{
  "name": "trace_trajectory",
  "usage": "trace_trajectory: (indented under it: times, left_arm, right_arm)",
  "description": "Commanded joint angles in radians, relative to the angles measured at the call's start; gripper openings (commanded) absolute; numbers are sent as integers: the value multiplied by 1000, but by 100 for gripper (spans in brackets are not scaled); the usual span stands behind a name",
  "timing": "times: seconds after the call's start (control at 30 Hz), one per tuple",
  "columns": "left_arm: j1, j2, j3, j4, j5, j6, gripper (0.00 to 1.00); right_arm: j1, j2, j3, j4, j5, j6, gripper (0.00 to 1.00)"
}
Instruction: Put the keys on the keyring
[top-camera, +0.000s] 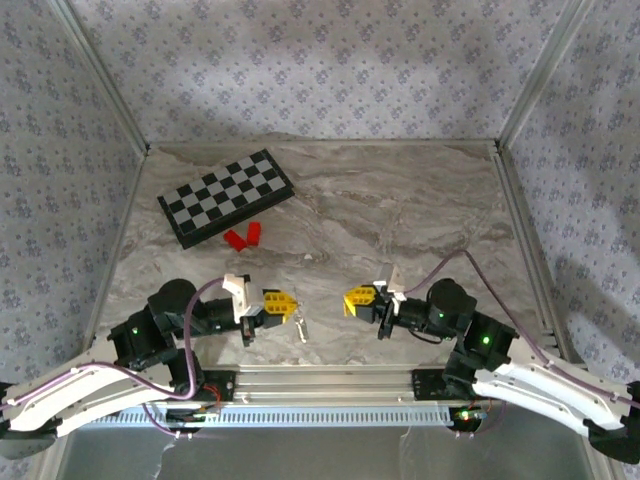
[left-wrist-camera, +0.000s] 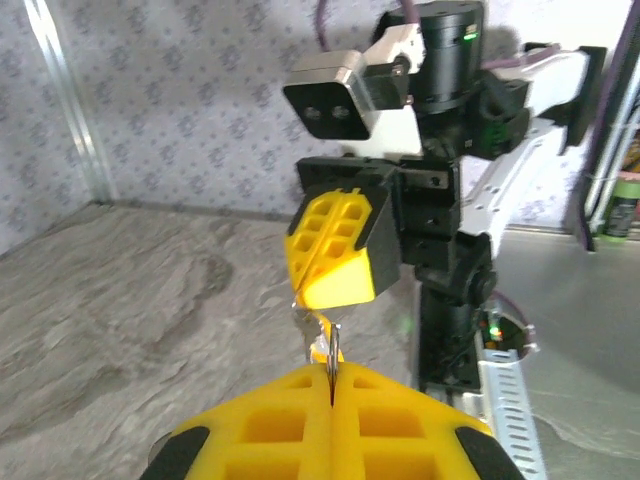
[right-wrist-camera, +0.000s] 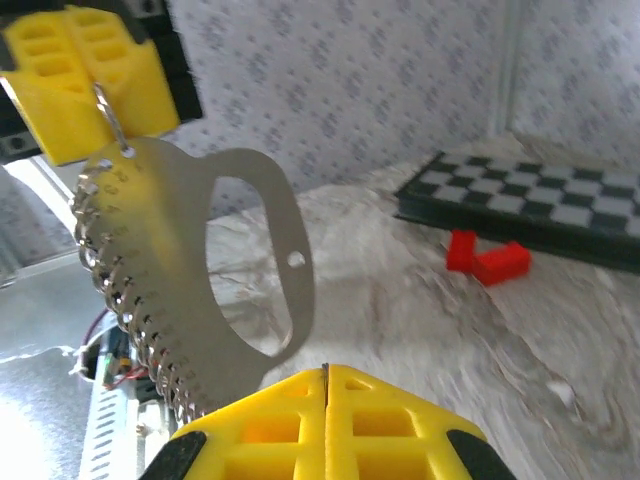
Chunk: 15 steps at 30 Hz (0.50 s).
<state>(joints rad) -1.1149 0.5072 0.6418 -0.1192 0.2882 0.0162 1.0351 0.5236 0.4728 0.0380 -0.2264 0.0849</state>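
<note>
From above, the keyring (top-camera: 300, 326) was seen as a silvery speck at 5 o'clock of the left gripper (top-camera: 283, 302). In the right wrist view its ring was shown pinched in the left gripper's closed jaws, with the flat key (right-wrist-camera: 150, 220) hanging below. The right gripper (top-camera: 358, 300) was closed; whether it held anything could not be told.

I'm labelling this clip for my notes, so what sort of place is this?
Probably a robot test booth, not a home: patterned walls on an aluminium frame enclose a marble-look tabletop, a left arm and right arm are bolted at its near edge, and a chessboard lies on it.
</note>
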Motion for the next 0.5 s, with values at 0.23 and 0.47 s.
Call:
trace_trajectory:
  times: [0.23, 0.47]
  left_arm:
    - [-11, 26, 62, 74, 134, 38, 0]
    - [-11, 47, 74, 49, 114, 67, 0]
  right_arm:
    - [105, 123, 137, 128, -113, -106, 0]
    - [132, 156, 202, 76, -71, -83, 0]
